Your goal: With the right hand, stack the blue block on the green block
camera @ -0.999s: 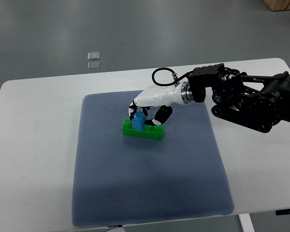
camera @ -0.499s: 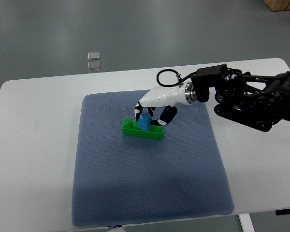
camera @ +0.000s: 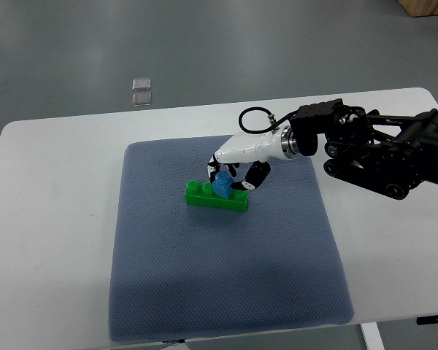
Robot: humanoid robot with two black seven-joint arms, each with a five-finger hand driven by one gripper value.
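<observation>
Top view: my right hand [camera: 232, 175] grips the blue block [camera: 222, 186] with curled fingers, on the middle of the green block [camera: 217, 196].

I judge the blue block sits a little tilted, so I would press it straight down until its studs seat, and only then open the fingers slowly and lift away without dragging it. I count one blue block, one green block, one grey mat [camera: 226, 292], one white table [camera: 51, 233], and two small clear squares [camera: 141, 90] on the floor. The left arm does not show.

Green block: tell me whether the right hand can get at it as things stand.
Probably yes. The right hand is already right over the green block, fingers around the blue block sitting on it, and nothing else on the mat stands between.
</observation>
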